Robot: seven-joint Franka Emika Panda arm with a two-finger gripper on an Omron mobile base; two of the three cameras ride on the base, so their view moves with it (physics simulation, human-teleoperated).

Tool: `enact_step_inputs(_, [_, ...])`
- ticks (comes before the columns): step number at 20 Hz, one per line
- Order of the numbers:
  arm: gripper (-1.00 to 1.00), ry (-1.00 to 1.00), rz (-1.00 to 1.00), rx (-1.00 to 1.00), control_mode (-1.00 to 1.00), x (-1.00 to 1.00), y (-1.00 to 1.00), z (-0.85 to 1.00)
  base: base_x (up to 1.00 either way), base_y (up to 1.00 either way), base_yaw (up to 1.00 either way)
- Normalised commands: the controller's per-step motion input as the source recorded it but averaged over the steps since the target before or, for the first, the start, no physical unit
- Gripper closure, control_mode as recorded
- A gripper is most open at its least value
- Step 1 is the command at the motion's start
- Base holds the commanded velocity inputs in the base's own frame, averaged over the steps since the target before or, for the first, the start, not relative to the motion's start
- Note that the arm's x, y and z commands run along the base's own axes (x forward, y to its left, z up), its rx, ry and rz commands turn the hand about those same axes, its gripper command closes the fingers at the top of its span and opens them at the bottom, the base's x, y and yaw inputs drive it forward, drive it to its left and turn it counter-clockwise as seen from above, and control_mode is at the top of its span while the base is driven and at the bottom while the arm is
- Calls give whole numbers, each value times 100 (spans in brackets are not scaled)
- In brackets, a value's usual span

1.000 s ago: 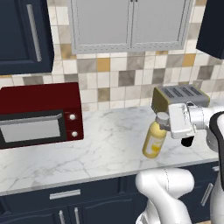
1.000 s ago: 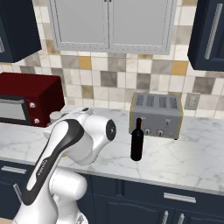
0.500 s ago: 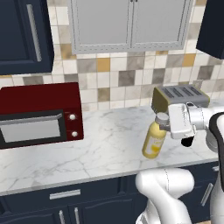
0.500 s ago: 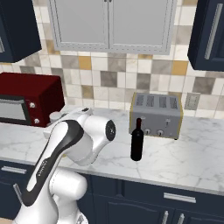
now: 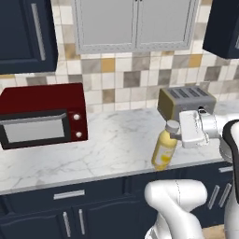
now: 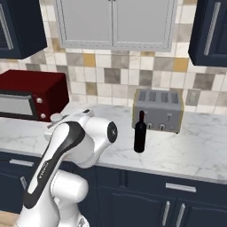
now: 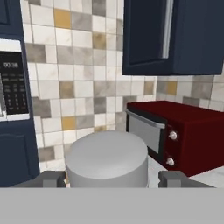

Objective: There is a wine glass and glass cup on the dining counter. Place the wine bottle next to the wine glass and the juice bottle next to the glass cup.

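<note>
Fingers [image 7: 57,178] flanking juice bottle [image 5: 165,148] cap, closed on it. Level with neck, bottle already lifted off surface [image 5: 102,144].

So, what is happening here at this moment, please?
The robot arm has its hand at the neck of the yellow juice bottle, which it holds up off the marble counter. The fingers are closed on either side of the grey cap, gripping the bottle. The dark wine bottle stands untouched in front of the toaster. A red microwave sits further left.
</note>
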Motion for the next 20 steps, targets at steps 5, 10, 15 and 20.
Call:
enact_step_inputs(5, [100,0,0,0,100,0,0,0,-67,-3,-1])
enact_step_inputs(10, [100,0,0,0,100,0,0,0,-69,-4,-12])
enact_step_inputs(15, [100,0,0,0,100,0,0,0,0,11,-86])
enact_step_inputs(20, [100,0,0,0,100,0,0,0,0,3,-98])
